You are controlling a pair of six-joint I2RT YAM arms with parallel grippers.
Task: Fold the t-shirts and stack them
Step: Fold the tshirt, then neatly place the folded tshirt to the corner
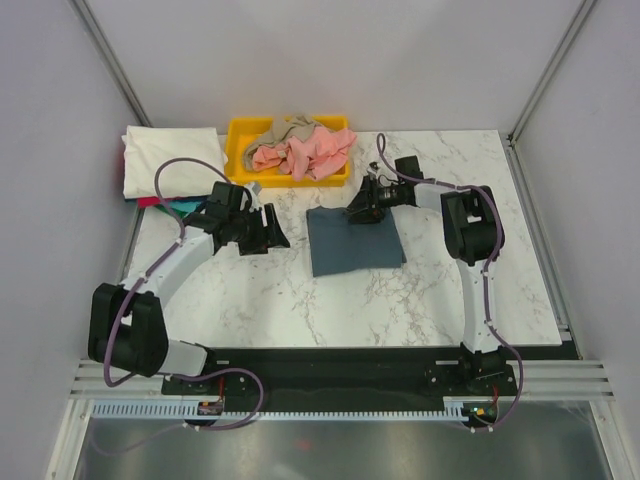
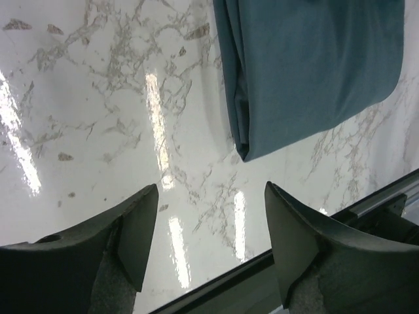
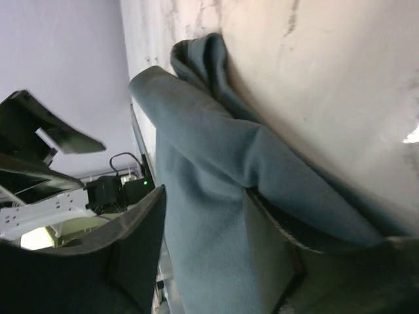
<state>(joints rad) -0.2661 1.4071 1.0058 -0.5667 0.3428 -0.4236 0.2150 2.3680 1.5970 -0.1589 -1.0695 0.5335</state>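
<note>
L arm (image 1: 175,262) bends at its low elbow near the base, then reaches up & to the right. L gripper (image 1: 268,232) points toward the middle, its fingers (image 2: 134,229) wide apart. R arm (image 1: 478,290) goes straight up from its base, bends at the elbow & turns left. R gripper (image 1: 362,210) sits low, tipped down, w/ the dark slate-blue t-shirt (image 3: 196,170) btwn its two fingers. They don't squeeze it.

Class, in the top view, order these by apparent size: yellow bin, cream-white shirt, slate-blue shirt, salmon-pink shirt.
1. yellow bin
2. cream-white shirt and slate-blue shirt: too alike to rank
3. salmon-pink shirt, bunched inside the bin
</note>
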